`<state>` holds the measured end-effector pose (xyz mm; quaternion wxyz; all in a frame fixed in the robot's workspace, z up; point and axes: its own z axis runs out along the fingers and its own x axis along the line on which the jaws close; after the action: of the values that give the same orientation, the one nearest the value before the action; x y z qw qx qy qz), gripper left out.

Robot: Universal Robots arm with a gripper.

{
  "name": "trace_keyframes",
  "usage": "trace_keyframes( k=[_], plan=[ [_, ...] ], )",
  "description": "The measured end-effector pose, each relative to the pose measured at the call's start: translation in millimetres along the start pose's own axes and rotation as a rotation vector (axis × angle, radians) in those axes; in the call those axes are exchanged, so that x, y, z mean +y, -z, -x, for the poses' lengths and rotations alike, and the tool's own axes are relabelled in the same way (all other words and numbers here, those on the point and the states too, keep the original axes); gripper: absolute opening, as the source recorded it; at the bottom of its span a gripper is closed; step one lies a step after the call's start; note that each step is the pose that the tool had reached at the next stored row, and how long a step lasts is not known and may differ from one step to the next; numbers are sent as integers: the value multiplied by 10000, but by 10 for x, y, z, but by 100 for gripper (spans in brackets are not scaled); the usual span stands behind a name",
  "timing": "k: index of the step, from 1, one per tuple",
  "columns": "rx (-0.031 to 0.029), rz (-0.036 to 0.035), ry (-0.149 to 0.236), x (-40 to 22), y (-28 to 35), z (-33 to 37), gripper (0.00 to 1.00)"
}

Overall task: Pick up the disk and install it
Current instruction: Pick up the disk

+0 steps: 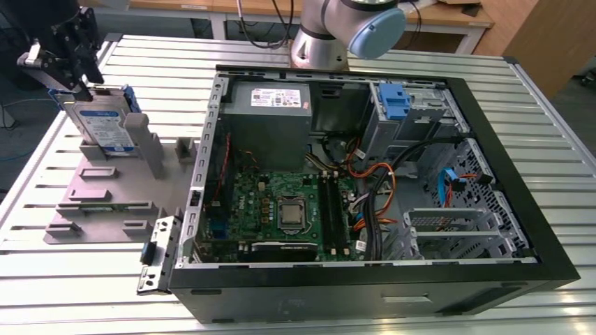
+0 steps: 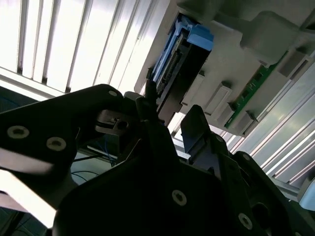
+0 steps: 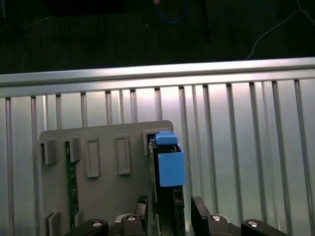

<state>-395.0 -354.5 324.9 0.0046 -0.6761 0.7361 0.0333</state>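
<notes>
**Exterior view: gripper over the upright disk, stand at the table's edge**

Item 1. Gripper (image 1: 75, 87): black, on the Universal Robots arm (image 1: 345, 28), whose base rises at the table's far edge. It hangs near the table's far corner on the exterior view's left, directly above the disk. In the first wrist view the two fingers (image 3: 199, 209) stand apart, one on each side of the disk's upper end. Whether they touch it cannot be told.

Item 2. Disk (image 1: 100, 125): silver hard drive with a white-and-blue label, framed by a blue bracket. It stands on edge in the far end of the grey stand, leaning slightly against an upright post. In both wrist views the blue bracket end lies beyond the fingertips.

Item 3. Grey plastic stand (image 1: 102, 188): flat base with upright posts and slots, lying on the slatted aluminium table (image 1: 56, 279) along its edge on the exterior view's left. In the first wrist view a green circuit strip (image 3: 72, 182) sits in one slot, apart from the disk.

Item 4. Open computer case (image 1: 373, 286): black, on its side, occupying the table's middle and the exterior view's right, just beside the stand. Inside: green motherboard (image 1: 279, 209), grey power supply (image 1: 270, 105) with a white sticker at the far wall, and a drive bay with a blue plastic bracket (image 1: 396, 105) at the far corner.
</notes>
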Motion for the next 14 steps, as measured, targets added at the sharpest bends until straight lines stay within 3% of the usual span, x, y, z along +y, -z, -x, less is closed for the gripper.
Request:
trace_keyframes(
  k=[2, 4, 14],
  plan=[
    [-109, 8, 92, 2, -6, -1, 47],
    [-168, 0, 143, 11, -10, -1, 47],
    [-231, -142, 465, 55, -95, -10, 47]
  ],
)
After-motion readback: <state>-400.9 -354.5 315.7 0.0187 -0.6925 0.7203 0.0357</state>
